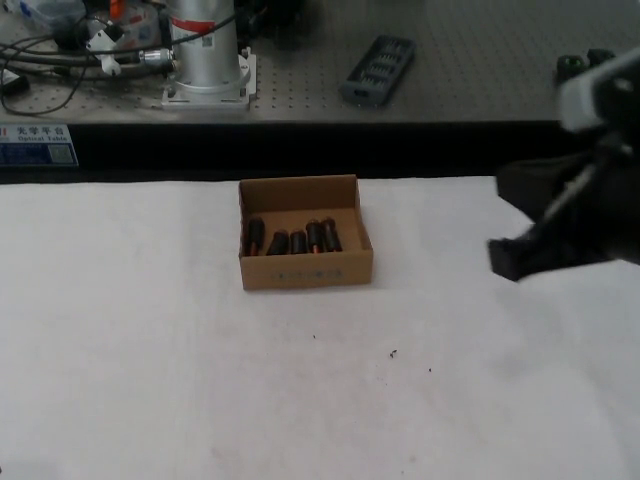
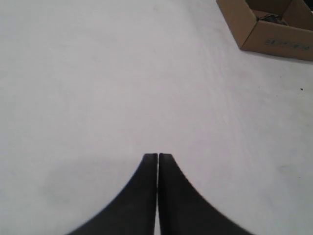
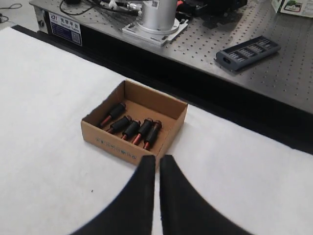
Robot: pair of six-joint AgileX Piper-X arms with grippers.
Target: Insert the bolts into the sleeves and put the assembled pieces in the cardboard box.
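Looking down over a bench covered with a soft white cloth [image 1: 150, 380], with a grey metal table full of little holes [image 1: 470, 90] standing behind it. Seeing on that metal table a shiny silver round post on a flat base [image 1: 203, 45], a dark grey plastic tray with slots [image 1: 378, 68] and a bunch of grey cables [image 1: 60, 55]. Also seeing a blue label [image 1: 37, 145] on the black front edge.

Finding a small brown cardboard box [image 1: 305, 272] sitting open on the cloth, near the far side and about the middle. Seeing five assembled pieces [image 1: 298, 240] lying side by side on the box floor.

Getting the closest look from the right wrist view, showing the box [image 3: 110, 142] and the pieces [image 3: 132, 128]. Counting four close together in a row and one a little apart, with orange-red bolts poking out of black sleeves.

Catching a corner of the box [image 2: 264, 34] from the left wrist view, well apart from the left gripper [image 2: 158, 157]. Pressing its two black fingers together over bare cloth, gripping nothing.

Seeing the right gripper [image 3: 157, 159] hanging above the cloth, its fingers nearly touching with a thin slit between them, gripping nothing. Showing in the high view as a black arm [image 1: 575, 215] off to the right of the box, well apart from it.

Spotting a few tiny dark specks [image 1: 392, 353] on the cloth, nearer than the box.
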